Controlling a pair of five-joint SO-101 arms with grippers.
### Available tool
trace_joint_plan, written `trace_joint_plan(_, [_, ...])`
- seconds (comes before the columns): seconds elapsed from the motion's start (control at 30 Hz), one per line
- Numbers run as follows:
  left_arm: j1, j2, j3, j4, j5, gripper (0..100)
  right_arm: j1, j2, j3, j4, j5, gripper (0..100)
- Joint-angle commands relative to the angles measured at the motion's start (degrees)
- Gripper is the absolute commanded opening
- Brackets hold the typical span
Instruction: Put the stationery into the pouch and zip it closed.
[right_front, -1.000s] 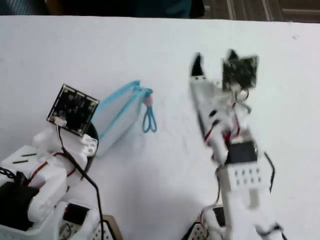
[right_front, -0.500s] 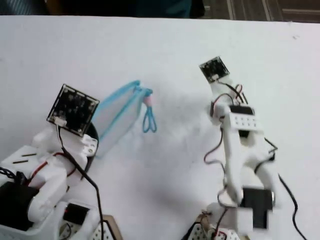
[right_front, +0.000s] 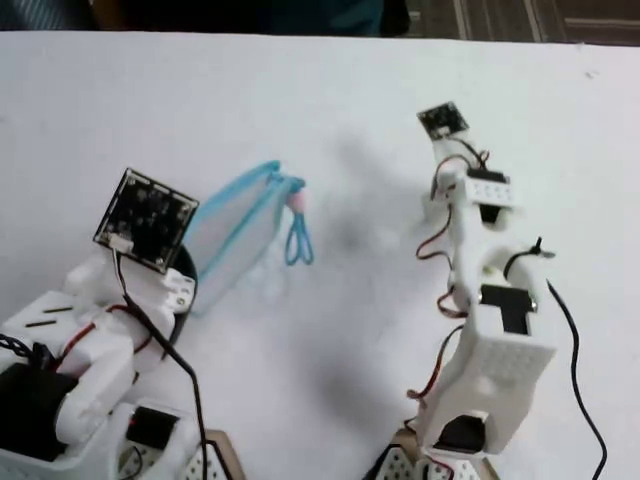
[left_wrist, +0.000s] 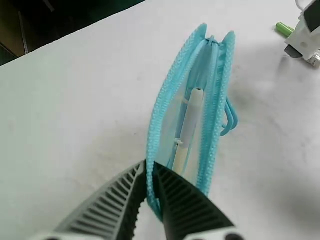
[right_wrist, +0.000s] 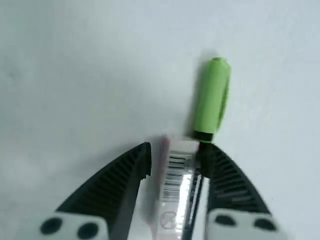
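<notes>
A white tabletop (right_front: 300, 90) is seen from above, with the two arms standing at its near edge. The right arm (right_front: 490, 340) is stretched out over the right half of the tabletop, and the left arm (right_front: 90, 340) is folded low at the near left corner. A turquoise pouch (right_front: 232, 232) with translucent sides is found on the tabletop just ahead of the left arm, well apart from the right arm; its zip is undone and its mouth is held agape. One rim of that mouth is pinched by the left hand (left_wrist: 150, 169), whose ribbed fingers are pressed together on the woven edge. The right hand (right_wrist: 172, 152) is lowered close to the tabletop with its fingers spread, and a green-capped marker (right_wrist: 212, 95) is straddled by them: the labelled barrel is placed between the fingers, nearer to one of them, while the green cap is left protruding beyond the tips. The marker is lying flat on the tabletop. A white pen (left_wrist: 190, 120) is seen inside the pouch, laid lengthwise along the opening. A blue cord loop (right_front: 298, 243) is attached at the far end of the pouch and is spread on the tabletop beside it.
</notes>
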Motion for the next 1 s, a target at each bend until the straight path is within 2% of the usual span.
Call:
trace_joint_plan(0.0, [-0.75,1.1,0.09,-0.09,0.44,2,0.04,1.98,-2.37,3.82,-0.09,1.5])
trace_joint_plan(0.07, [-0.75,1.1,0.09,-0.09,0.44,2,0.04,2.33,-3.16,6.29,-0.09,4.4])
trace_joint_plan(0.17, [-0.75,1.1,0.09,-0.09,0.44,2,-0.31,1.8,-3.6,8.84,-0.09,1.2])
trace_joint_plan(0.5, [-0.75,1.01,0.09,-0.09,0.44,2,-4.97,-10.33,-3.16,15.34,-0.62,1.6])
trace_joint_plan(0.97, [-0.75,1.01,0.09,-0.09,0.44,2,-18.33,-43.74,-3.08,33.36,-6.42,1.6])
